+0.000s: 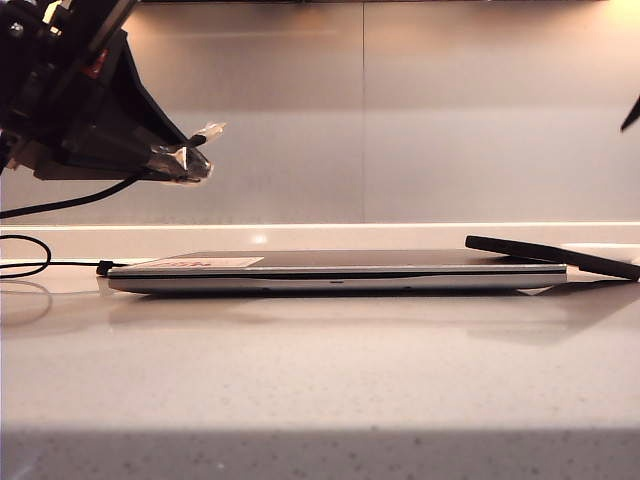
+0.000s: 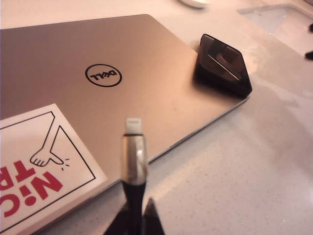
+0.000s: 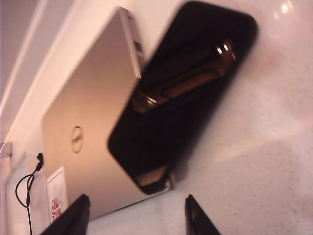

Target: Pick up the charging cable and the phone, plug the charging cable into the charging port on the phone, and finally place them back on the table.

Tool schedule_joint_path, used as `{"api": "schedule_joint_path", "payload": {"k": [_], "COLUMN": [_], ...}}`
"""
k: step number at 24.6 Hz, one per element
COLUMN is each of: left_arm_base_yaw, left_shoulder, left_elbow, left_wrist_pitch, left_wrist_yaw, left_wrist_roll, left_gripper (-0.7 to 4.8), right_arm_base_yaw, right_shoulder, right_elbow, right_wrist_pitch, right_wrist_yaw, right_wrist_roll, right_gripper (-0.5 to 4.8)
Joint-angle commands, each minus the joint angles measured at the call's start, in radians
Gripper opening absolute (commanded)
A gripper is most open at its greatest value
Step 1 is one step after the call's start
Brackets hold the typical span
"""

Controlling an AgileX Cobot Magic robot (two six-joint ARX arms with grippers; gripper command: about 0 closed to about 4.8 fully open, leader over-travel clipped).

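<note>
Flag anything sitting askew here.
The phone lies tilted, one end propped on the laptop corner, the other overhanging toward the table. The left pincer holds the charging cable aloft.

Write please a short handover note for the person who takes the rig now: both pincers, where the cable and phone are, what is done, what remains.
Left pincer: shut on the charging cable, held in the air over the table's left side, plug pointing toward the laptop.
Right pincer: open, empty, above the phone.
Phone: one end propped on the laptop's right corner, tilted.
Done: cable picked up.
Left: grasp phone, plug in, put both down.
</note>
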Motion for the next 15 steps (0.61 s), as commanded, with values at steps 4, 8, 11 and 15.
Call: {"api": "schedule_joint_path", "payload": {"k": [4, 8, 11, 15], "left_arm_base_yaw": [-0.001, -0.001, -0.001, -0.001], "left_shoulder": [-0.002, -0.002, -0.002, -0.002], "left_elbow": [0.005, 0.005, 0.005, 0.005], "left_wrist_pitch": [0.02, 0.02, 0.02, 0.02], "left_wrist_yaw": [0.003, 0.003, 0.003, 0.003], "left_wrist_roll": [-0.002, -0.002, -0.002, -0.002], "left_gripper": [-0.06, -0.06, -0.07, -0.06], "right_arm_base_yaw": [-0.008, -0.008, -0.008, -0.008], "right_shoulder": [0.146, 0.235, 0.287, 0.354], "right_elbow": [0.005, 0.004, 0.004, 0.004], "right_wrist_pitch": [0.074, 0.171, 0.208, 0.239], "right_wrist_yaw": [-0.05, -0.062, -0.08, -0.105], "right_wrist_roll": [0.021, 0.096, 0.12, 0.144], "right_gripper": [3.8, 3.78, 3.77, 3.64]}}
